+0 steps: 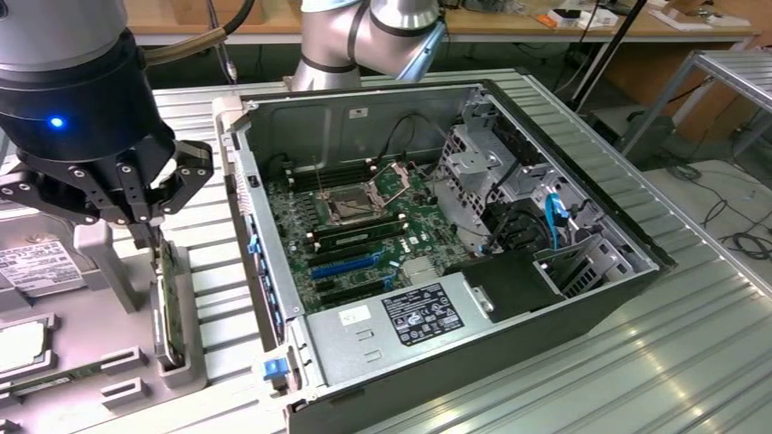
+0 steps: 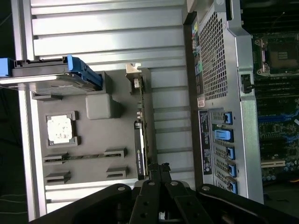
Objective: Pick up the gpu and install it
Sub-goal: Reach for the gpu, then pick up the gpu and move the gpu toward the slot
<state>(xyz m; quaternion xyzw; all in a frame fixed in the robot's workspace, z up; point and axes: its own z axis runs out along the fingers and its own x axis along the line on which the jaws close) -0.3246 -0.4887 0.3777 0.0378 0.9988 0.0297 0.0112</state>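
The gripper [image 2: 159,169] is shut just beside the top edge of the gpu [image 2: 142,133]. The card stands on edge in a slot of the gray tray [image 2: 93,156], beside the open case [image 1: 543,362].

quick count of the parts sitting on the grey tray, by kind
gpu: 1
hard drive: 1
processor chip: 1
memory stick: 1
total: 4
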